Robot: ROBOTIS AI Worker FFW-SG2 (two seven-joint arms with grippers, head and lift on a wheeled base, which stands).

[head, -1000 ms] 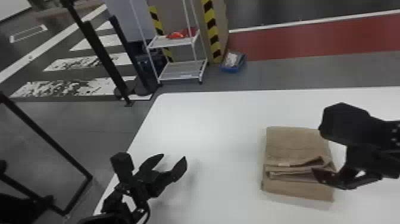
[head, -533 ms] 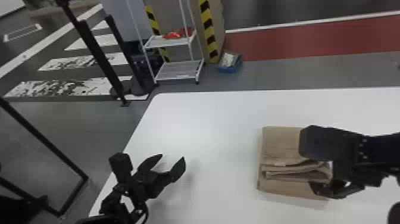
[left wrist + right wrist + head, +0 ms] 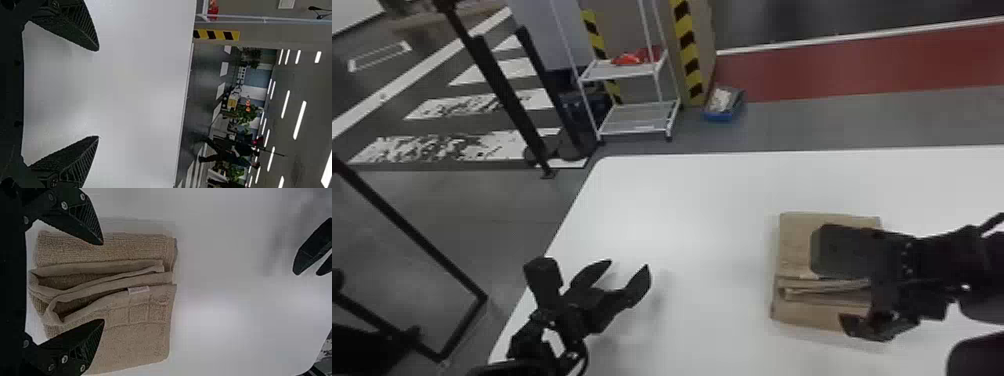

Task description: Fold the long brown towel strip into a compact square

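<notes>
Head view: brown towel (image 3: 797, 245) on the white tabletop (image 3: 702, 225), toward the robot's right. Lying flat, folded to a squarish packet. Loose layers run across it from side to side, nearer the robot than the smoother far part.

Right gripper (image 3: 879, 307) comes in from the right, over the towel's right side, and hides part of it. One finger tip shows at the near part of the packet; the other is masked by the arm's dark housing.

Left gripper (image 3: 628, 265) above the tabletop near its left edge, well apart from the towel. Released, fingers spread.

Right wrist view: right gripper (image 3: 103, 282) released as well, its two fingers wide apart with the layered folds between them. Contact with the cloth: cannot tell. Rounded bends of the layers lie on the robot's right side of the packet. Small pale label (image 3: 138, 290) on the edge of one layer; stitched squares in the weave beside it.

Left wrist view: fingers well parted over the white surface.

Beyond the tabletop, head view: white wire cart (image 3: 619, 71) with red items (image 3: 628, 59) on its upper shelf; blue bin (image 3: 722, 116) on the floor just beside a black-and-yellow striped edge (image 3: 688, 50).
</notes>
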